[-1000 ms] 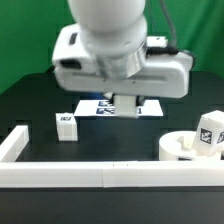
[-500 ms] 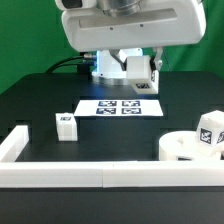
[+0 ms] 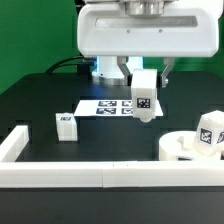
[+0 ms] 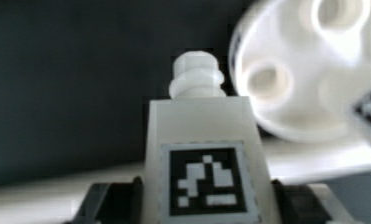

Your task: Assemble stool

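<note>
The pincer (image 3: 143, 76) is clenched on a tagged leg (image 3: 143, 100), held upright at the exterior view's centre. The round seat (image 3: 178, 149) sits at that view's lower right.

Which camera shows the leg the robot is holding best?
The wrist view: the leg fills the picture, tag and ridged tip plain. The exterior view shows it small, hanging from the gripper above the table.
</note>
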### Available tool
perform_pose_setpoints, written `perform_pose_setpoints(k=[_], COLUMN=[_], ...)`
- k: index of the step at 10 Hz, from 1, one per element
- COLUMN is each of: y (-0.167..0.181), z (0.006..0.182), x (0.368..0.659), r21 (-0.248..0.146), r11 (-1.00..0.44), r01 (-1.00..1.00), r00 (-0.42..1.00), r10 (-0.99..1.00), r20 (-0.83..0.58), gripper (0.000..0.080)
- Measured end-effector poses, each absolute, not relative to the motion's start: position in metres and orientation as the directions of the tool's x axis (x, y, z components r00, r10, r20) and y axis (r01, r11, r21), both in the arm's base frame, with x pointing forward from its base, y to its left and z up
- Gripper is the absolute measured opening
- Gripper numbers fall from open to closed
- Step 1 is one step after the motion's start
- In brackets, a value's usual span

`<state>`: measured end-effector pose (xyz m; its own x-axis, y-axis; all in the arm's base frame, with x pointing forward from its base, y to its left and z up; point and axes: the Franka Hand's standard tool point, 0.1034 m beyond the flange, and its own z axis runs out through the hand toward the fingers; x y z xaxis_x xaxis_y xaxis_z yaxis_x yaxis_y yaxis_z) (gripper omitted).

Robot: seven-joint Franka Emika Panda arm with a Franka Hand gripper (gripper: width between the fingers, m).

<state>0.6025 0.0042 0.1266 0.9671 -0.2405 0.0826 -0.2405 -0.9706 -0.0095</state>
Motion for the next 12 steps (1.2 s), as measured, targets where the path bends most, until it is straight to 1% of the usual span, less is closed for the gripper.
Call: perform_pose_setpoints(k=[1,2,4,5,6,7,9,10,12], y=[0.007,0.010,0.013,0.015,0.017,0.030,0.043,0.042,0.042], z=[0.128,0.124,0.123,0.121,0.120,0.118,0.109,0.109,0.109], x=[0.611,0.606,0.608,0.607,0.607,0.600,0.583,0.584,0.584], r21=[-0.004,-0.006,-0.018,-0.018,-0.020,-0.035,-0.043,-0.034,-0.035], r11=[-0.980,-0.984,-0.986,-0.987,-0.987,-0.986,-0.981,-0.983,-0.983], r01=[-0.197,-0.179,-0.168,-0.162,-0.159,-0.162,-0.188,-0.178,-0.180], r00=[0.954,0.939,0.883,0.859,0.842,0.822,0.808,0.811,0.811], r10=[-0.192,-0.173,-0.159,-0.150,-0.146,-0.155,-0.179,-0.166,-0.168], r20=[0.232,0.298,0.442,0.489,0.520,0.548,0.562,0.561,0.560], gripper=[0.0337,0.0337,0.0337,0.0337,0.0337,0.0337,0.0337,0.0337,0.0337])
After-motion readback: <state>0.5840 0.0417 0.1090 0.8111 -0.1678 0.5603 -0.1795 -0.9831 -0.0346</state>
